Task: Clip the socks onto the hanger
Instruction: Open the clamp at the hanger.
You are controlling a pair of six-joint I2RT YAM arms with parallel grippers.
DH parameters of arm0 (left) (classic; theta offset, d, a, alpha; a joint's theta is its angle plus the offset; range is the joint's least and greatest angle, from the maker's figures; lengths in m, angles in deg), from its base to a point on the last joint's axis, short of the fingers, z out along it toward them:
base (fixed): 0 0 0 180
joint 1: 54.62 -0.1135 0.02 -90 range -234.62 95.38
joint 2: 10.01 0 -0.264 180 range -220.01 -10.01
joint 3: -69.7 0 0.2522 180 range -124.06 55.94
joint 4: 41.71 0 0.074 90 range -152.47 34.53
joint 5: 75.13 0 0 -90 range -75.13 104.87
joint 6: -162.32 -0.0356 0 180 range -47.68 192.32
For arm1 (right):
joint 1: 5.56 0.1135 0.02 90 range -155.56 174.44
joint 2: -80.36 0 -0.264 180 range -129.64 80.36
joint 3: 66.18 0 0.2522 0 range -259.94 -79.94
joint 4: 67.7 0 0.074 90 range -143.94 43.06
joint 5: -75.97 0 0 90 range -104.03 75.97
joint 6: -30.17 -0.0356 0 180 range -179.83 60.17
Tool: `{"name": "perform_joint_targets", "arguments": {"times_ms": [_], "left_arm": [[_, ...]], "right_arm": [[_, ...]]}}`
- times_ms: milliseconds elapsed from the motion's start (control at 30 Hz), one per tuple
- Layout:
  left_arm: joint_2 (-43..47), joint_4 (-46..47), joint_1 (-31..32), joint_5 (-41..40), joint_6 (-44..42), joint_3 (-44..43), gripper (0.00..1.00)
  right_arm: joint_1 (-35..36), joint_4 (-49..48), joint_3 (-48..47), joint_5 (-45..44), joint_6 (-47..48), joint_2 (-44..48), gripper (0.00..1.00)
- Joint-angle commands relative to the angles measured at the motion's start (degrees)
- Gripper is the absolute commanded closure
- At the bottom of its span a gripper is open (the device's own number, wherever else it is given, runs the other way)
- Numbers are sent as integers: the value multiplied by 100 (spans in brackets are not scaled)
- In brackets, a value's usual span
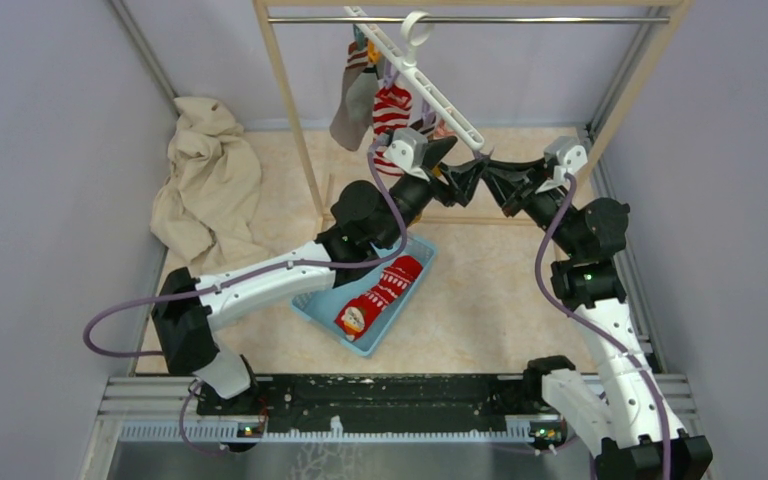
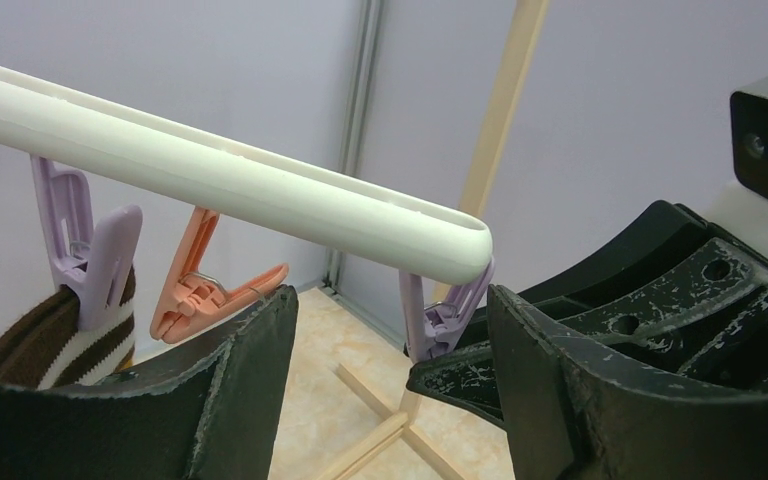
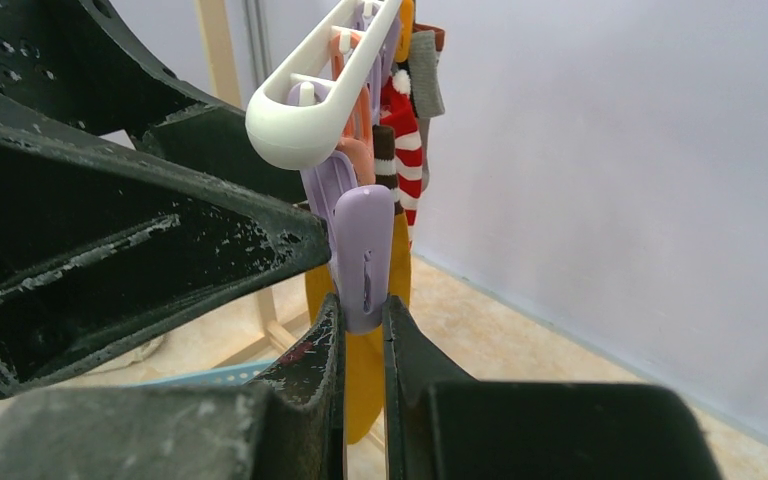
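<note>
**R gripper (image 1: 482, 166) clamped on end peg, L gripper (image 1: 458, 178) jaws apart**

Top view: 1 hanger (image 1: 430, 88), its hook over the rack rail (image 1: 520, 18), bar sloping down to the right. At least 3 socks show hanging from it: 1 grey sock (image 1: 352, 110), 1 red-and-white striped sock (image 1: 392, 108) and part of a brown-and-white one. The 2 arms meet tip to tip at the bar's low end. 1 blue basket (image 1: 312, 306) sits on the table below, w/ 1 red patterned sock (image 1: 382, 295) lying in it. 1 beige cloth (image 1: 205, 180) is heaped at left.

L wrist: 3 pegs under the bar, 2 purple + 1 orange. The far purple peg (image 2: 85, 245) bites a brown-and-white sock (image 2: 50, 345). The orange peg (image 2: 210, 280) hangs tilted. The end peg (image 2: 448, 310) sits at the bar tip w/ R gripper's fingers on it. L fingers stand wide apart, gripping nothing.

R wrist: both R fingers are squeezed together on the end peg's lower end. 1 mustard sock (image 3: 365, 390) hangs just behind and below that peg. Can't tell if the peg bites it.
</note>
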Motion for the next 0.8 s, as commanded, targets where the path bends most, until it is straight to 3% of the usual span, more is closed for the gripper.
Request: {"name": "perform_joint_targets", "arguments": {"times_ms": [0, 400, 767], "left_arm": [[147, 296, -34, -19, 48, 46, 25], [-91, 362, -50, 30, -39, -177, 25], [-304, 335, -43, -428, 181, -346, 29]], "right_arm": [[113, -91, -254, 158, 102, 17, 100], [202, 7, -295, 146, 181, -4, 100], [406, 220, -342, -129, 445, 0, 100]]}}
